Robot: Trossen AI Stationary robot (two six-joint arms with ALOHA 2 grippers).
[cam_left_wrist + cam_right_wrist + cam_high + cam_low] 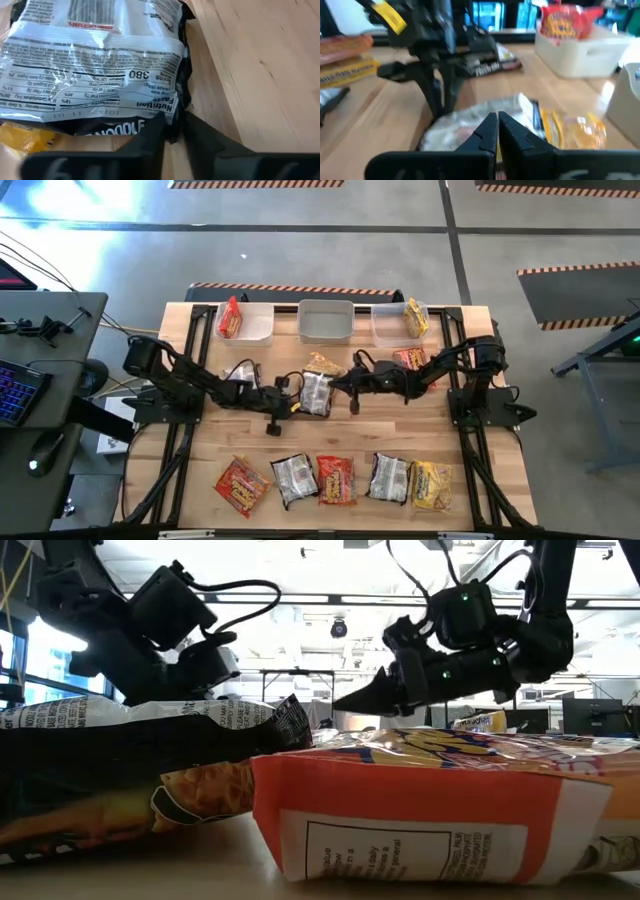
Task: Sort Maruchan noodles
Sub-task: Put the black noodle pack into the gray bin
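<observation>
A silver-and-dark noodle packet (316, 392) (100, 65) lies flat at the table's middle. My left gripper (303, 402) (175, 137) reaches it from the table's left and is shut on its edge. My right gripper (352, 402) (497, 125) comes from the right, shut, with its tips just over the same packet (465, 127). A yellow packet (325, 363) (570, 130) lies just beyond, toward the far edge. In the low view the right gripper (350, 700) points nearly level above the packets, and the left fingertips are hidden behind them. My left gripper pinches the silver packet's dark sealed edge (176, 120) between its two fingers, near a corner. The fingers slant down from the table's left. The packet lies flat on the wood. My right gripper is at the same packet's other side; whether its shut tips touch it I cannot tell.
Three pale bins line the far edge: the left one (262, 330) holds a red packet, the middle (326, 330) shows nothing inside, the right (385, 330) holds a yellow one. Another silver packet (240, 372) and a red one (410, 360) lie mid-table. Several packets (335, 480) line the near edge.
</observation>
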